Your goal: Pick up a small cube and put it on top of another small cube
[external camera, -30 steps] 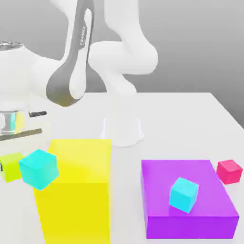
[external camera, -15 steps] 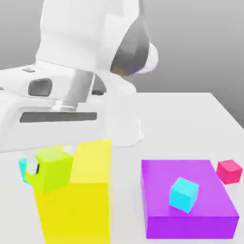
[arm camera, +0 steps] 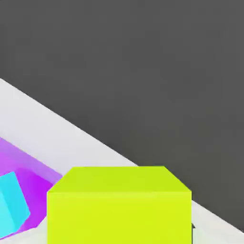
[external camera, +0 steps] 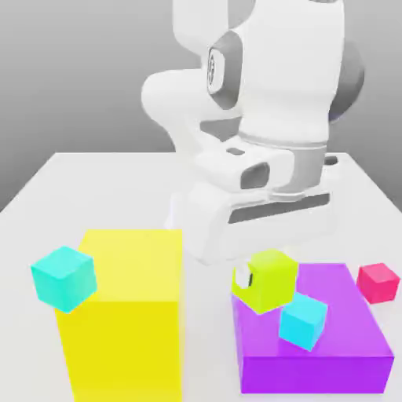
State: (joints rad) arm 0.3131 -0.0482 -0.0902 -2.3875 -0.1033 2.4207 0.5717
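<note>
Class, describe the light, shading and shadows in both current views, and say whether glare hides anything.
Exterior view: bright, even light; the yellow block has a paler top than front, the purple block a darker front, with no strong shadows on the table; no glare hides the blocks. Hand view: the lime cube's two visible faces differ slightly in shade, without glare.

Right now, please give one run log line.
end effector: shut on lime cube | purple block: bears cyan cube
</note>
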